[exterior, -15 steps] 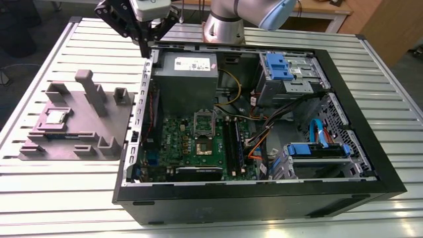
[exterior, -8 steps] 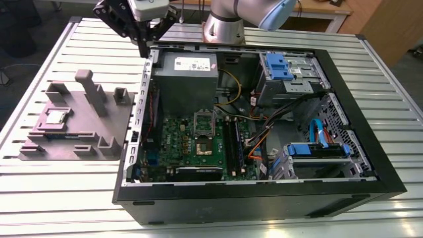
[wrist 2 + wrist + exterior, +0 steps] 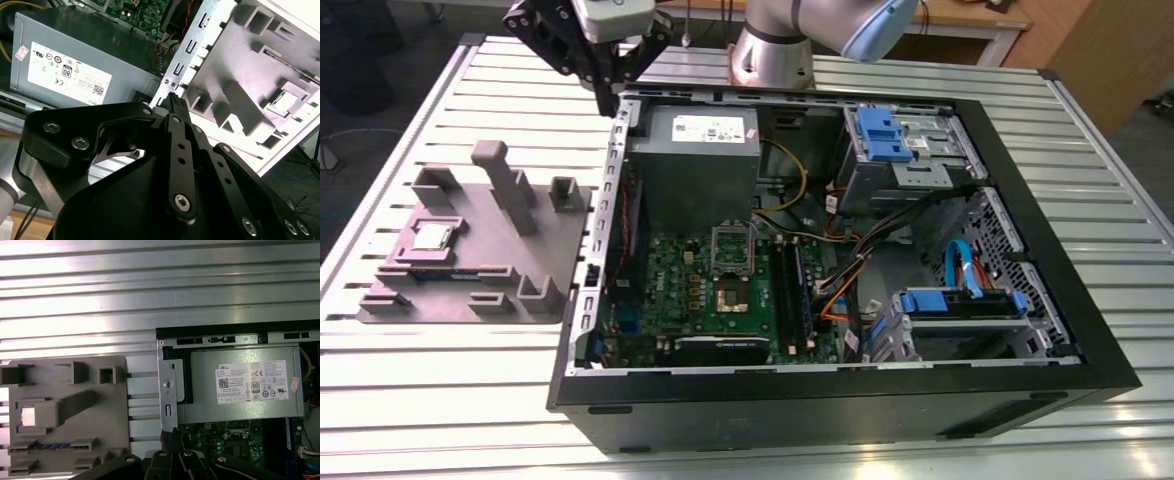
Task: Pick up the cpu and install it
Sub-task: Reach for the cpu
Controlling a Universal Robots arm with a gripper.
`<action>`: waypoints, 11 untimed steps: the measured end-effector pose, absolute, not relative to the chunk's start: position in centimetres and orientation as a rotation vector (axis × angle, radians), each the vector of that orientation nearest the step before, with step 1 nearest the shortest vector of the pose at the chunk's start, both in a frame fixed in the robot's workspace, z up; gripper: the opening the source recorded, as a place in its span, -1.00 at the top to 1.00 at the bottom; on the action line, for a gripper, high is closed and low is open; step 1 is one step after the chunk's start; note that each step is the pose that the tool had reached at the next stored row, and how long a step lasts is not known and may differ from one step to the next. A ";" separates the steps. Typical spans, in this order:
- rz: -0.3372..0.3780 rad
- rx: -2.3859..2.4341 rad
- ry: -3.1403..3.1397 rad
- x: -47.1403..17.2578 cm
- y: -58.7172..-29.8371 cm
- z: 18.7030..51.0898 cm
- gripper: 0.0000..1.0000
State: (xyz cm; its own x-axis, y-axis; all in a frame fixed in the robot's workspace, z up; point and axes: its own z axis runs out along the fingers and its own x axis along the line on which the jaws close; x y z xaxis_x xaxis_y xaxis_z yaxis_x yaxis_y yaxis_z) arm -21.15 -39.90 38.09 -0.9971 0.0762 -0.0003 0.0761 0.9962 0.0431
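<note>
1. From my remote seat, I see the gripper [image 3: 607, 102] high over the far corner of the open computer case [image 3: 854, 400], on the exterior view's left.
2. Its black fingers [image 3: 172, 107] come together at the tips in the second wrist view. I see nothing held between them, so the gripper is closed and empty.
3. The cpu [image 3: 430, 237] lies flat in a square recess of the grey moulded tray [image 3: 487, 255], silvery top facing up.
4. The tray rests on the slatted metal table [image 3: 440, 400], just beside the case on the exterior view's left.
5. In both wrist views I can make out the cpu [image 3: 286, 101] [image 3: 27, 416] as a bright square in the tray, well apart from the gripper.
6. Below the fingertips in the second wrist view I see the metal edge of the case. The big grey power supply box [image 3: 75, 55] with its white label lies to one side and the tray [image 3: 250, 70] to the other.
7. Inside the case, the metal-framed socket [image 3: 731, 296] with a dark centre sits on the green board [image 3: 667, 290], nearer the camera than the power supply box in the exterior view.
8. The gripper touches neither the cpu nor the socket.
</note>
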 end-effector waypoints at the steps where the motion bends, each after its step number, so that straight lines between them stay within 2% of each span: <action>1: 0.068 0.120 3.137 -21.2 -39.9 38.1 0.80; 11: 0.068 0.120 3.137 -21.9 -39.9 38.1 0.80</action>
